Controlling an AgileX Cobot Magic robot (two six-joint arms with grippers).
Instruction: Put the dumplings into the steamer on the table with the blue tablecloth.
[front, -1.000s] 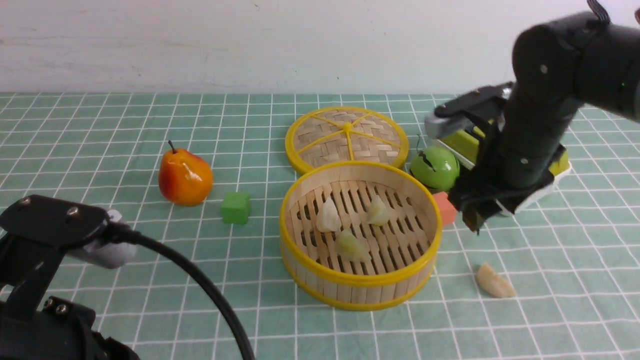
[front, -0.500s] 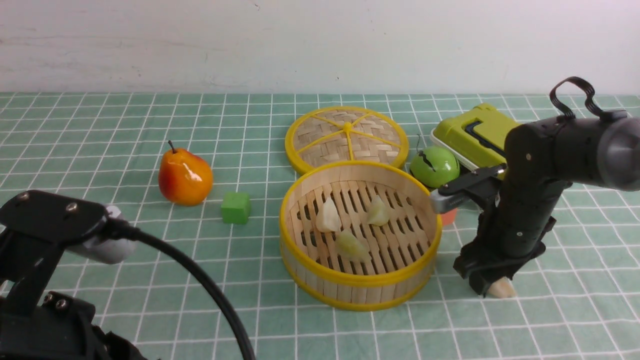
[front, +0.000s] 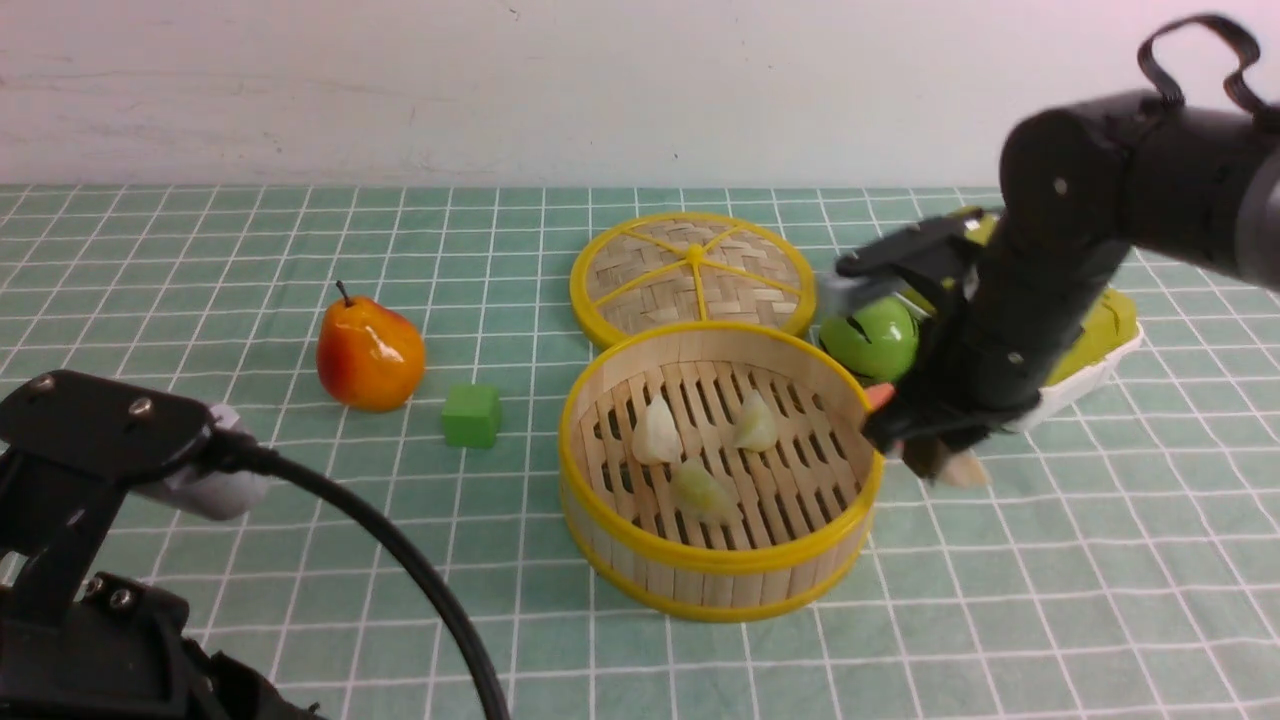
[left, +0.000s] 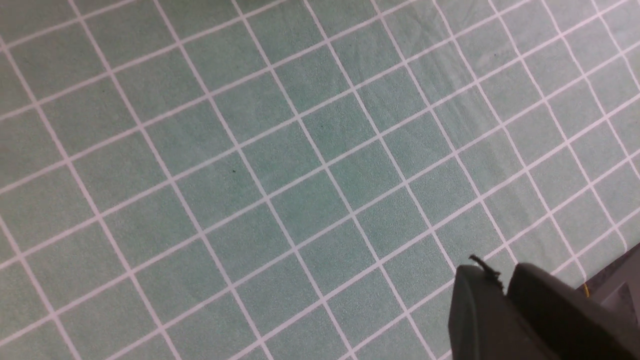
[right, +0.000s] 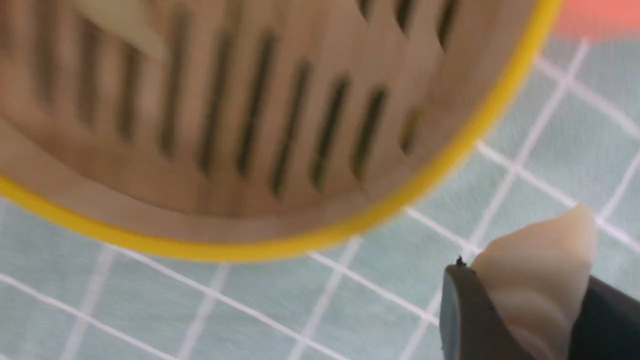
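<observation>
The steamer (front: 610, 395) stands mid-table on the blue tablecloth (front: 200, 240), and three dumplings (front: 657, 432) (front: 757, 424) (front: 702, 490) lie on its slatted bottom. My right gripper (front: 945, 468) hangs just off the steamer's right rim, above the cloth, shut on a cream dumpling (front: 965, 470). In the right wrist view this dumpling (right: 542, 280) sits pinched between the two dark fingers (right: 457, 320), with the steamer's yellow rim (right: 450, 160) close by. My left gripper (left: 505, 287) is shut and empty over bare cloth at the near left.
The woven steamer lid (front: 693, 275) lies flat behind the steamer. A green apple (front: 868, 335), an orange cube (front: 878, 396) and a lime-green box on a white tray (front: 1105, 330) crowd the right side. A pear (front: 369, 352) and a green cube (front: 472, 414) sit to the left.
My right gripper dropped to the dumpling lying on the cloth, closed on it, and has lifted it up and leftward to the steamer's right rim. The left arm barely moved.
</observation>
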